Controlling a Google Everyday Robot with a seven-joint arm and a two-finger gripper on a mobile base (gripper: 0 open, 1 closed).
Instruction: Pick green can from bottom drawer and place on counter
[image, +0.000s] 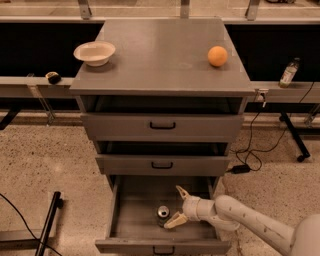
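Green can stood upright in the open bottom drawer, just left of my gripper, claw spread wide, holding nothing. Risk I noted: the near finger could clip the can and tip it, and it would roll.

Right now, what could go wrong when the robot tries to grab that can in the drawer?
The open gripper is beside the can, which sits near one fingertip rather than between both, so a push could knock it over. When lifting it out, the arm might bump the middle drawer, which sticks out just above the bottom drawer.
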